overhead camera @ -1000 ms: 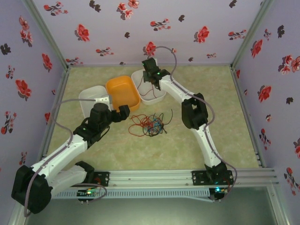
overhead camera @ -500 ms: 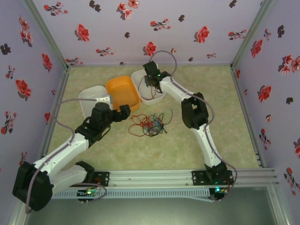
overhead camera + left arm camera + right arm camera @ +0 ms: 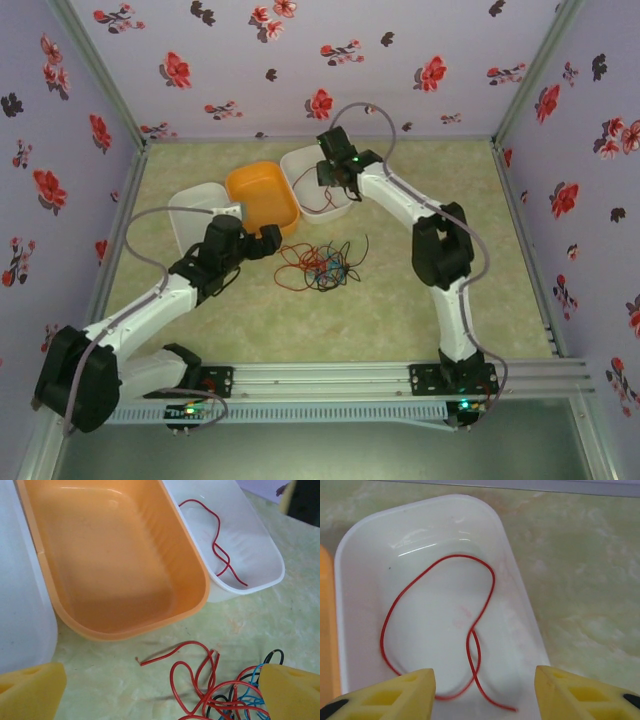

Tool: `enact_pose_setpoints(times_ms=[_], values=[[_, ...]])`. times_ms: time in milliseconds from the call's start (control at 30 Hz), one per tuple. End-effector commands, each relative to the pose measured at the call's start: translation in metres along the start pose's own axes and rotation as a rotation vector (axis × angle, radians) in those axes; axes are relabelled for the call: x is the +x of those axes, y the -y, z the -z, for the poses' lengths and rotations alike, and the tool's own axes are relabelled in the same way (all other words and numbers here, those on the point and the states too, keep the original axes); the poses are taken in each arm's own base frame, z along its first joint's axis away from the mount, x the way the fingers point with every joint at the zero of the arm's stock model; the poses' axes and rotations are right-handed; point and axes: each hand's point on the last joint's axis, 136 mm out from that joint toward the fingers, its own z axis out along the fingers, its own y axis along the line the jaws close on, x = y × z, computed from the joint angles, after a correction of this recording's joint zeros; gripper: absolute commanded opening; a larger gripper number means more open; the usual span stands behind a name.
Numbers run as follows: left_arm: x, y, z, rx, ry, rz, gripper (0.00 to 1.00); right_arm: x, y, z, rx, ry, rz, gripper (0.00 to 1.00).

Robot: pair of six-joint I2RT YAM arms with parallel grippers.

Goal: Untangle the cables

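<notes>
1. One red cable (image 3: 471, 632) lies freed in the white bin (image 3: 517, 605), under my right pincer (image 3: 482, 692), jaws apart and empty.
2. The remaining cables (image 3: 318, 266) sit tangled on the table (image 3: 250, 310) beside my left pincer (image 3: 160, 690), also spread wide.

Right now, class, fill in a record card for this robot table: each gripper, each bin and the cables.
left gripper: open, beside the orange bin, near the cable bundle
right gripper: open, above the right white bin
right white bin: one loose red wire inside
orange bin: empty
left white bin: looks empty
cable bundle: red, black and blue wires, tangled on the table
</notes>
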Motion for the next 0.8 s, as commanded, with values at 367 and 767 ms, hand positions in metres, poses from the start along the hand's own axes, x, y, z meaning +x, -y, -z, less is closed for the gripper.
enact_pose_setpoints(times_ms=[367,767], values=[[0.041,0.015,-0.044,-0.029,-0.273,0.011,0.67,0.083,0.03,0.074,0.019,-0.049,-0.106,0.99],[0.078,0.015,-0.078,-0.052,-0.366,0.04,0.44,0.096,0.036,0.082,0.079,-0.033,-0.105,0.99]])
